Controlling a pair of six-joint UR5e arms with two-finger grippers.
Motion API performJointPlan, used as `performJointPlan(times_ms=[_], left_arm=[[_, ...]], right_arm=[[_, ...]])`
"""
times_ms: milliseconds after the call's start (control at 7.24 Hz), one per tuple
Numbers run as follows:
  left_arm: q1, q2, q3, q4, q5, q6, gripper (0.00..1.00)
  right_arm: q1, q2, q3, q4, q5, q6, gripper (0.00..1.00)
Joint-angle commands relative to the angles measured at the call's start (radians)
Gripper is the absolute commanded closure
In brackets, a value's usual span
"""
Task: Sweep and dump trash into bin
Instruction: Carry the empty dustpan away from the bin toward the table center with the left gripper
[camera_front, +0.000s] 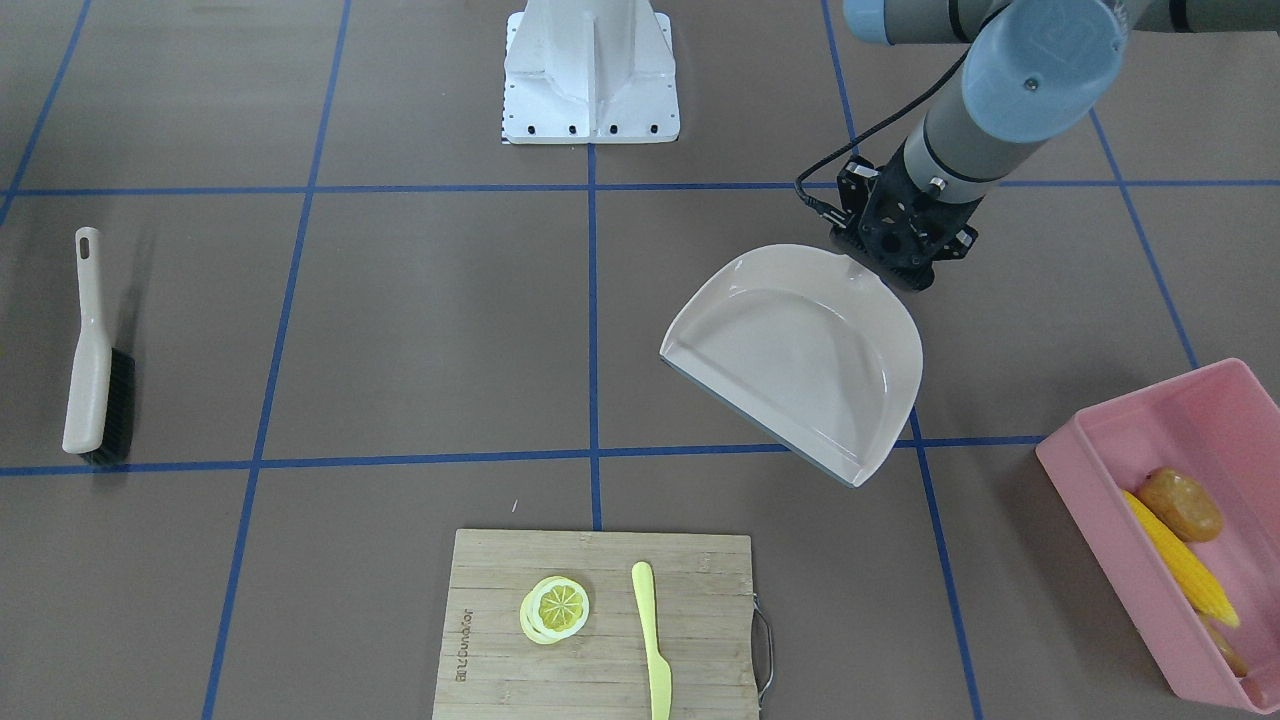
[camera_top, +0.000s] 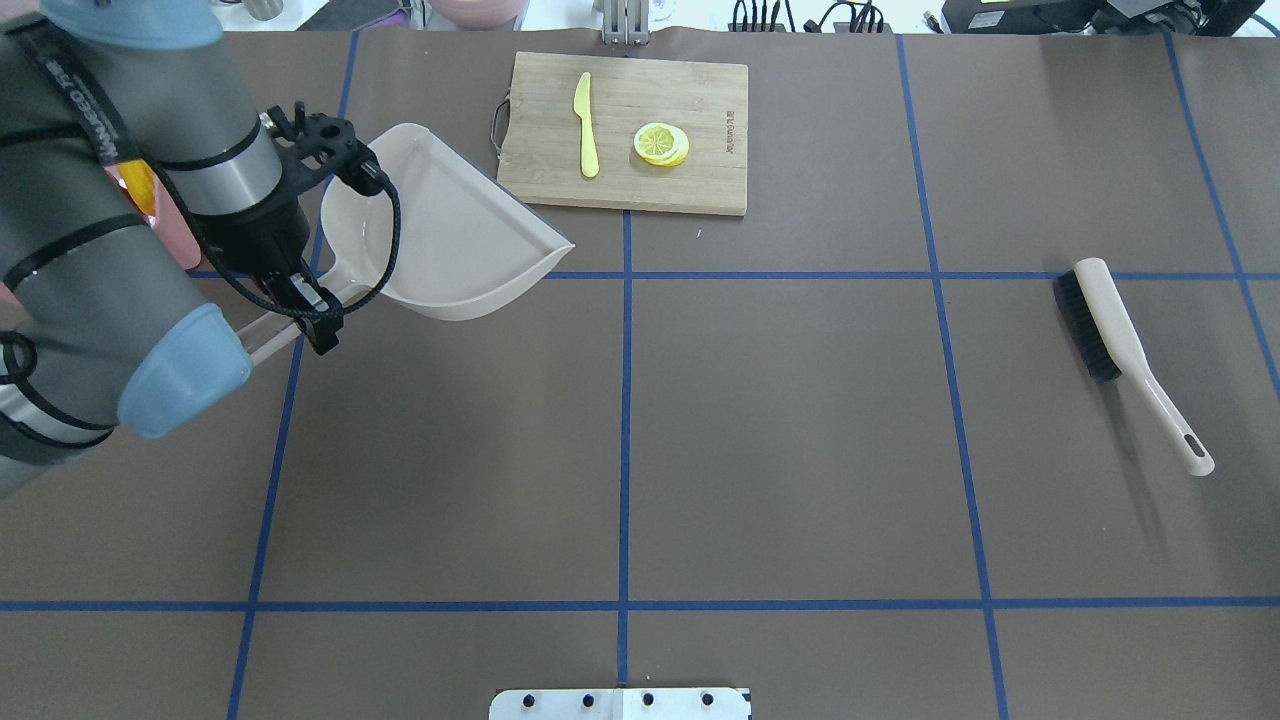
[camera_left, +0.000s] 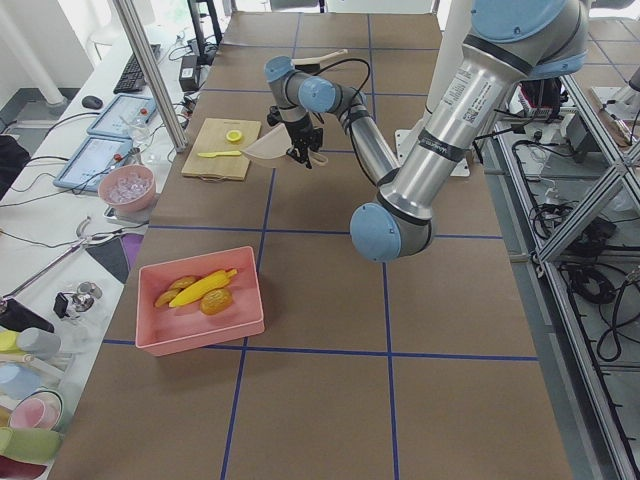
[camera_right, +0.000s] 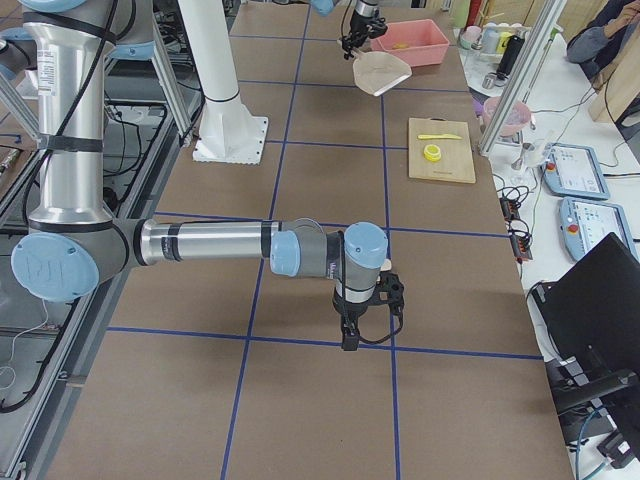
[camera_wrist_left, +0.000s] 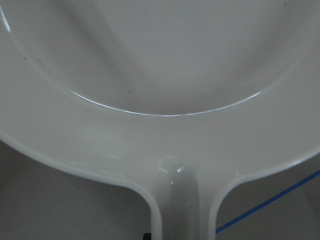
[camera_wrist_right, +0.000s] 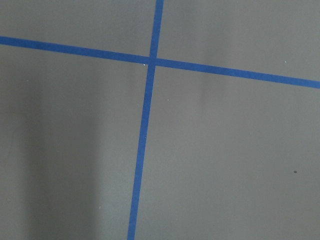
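The pink bin (camera_front: 1100, 480) stands at the table's left end and holds the yellow corn cob (camera_front: 1180, 560), the brown-orange potato (camera_front: 1182, 505) and the tan ginger root (camera_front: 1225, 645). The left view shows the bin (camera_left: 190, 340) with all three inside. My left gripper (camera_front: 900, 255) is shut on the handle of the beige dustpan (camera_front: 800, 350). It holds the empty, tilted pan above the table beside the bin. The pan fills the left wrist view (camera_wrist_left: 160, 75). My right gripper (camera_right: 350, 335) hangs over bare table. I cannot tell whether it is open or shut.
A beige brush (camera_top: 1120, 340) with black bristles lies at the table's right side. A wooden cutting board (camera_top: 700, 190) at the far edge carries a lemon slice (camera_top: 660, 143) and a pale yellow knife (camera_top: 586, 125). My left arm hides most of the bin in the overhead view.
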Motion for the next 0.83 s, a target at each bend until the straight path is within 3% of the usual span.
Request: performJointPlan(times_ms=[0, 552, 690], left_arm=[[0.074, 0.061, 0.007, -0.177, 0.060, 0.093, 1.00], [0.228, 0.160, 0.013, -0.433, 0.228, 0.216, 1.00], [0.240, 0.167, 0.034, -0.439, 0.239, 0.274, 1.00]], right_arm=[[0.000, 0.000, 0.000, 0.000, 0.000, 0.000, 0.00], [0.000, 0.000, 0.000, 0.000, 0.000, 0.000, 0.00], [0.000, 0.000, 0.000, 0.000, 0.000, 0.000, 0.00]])
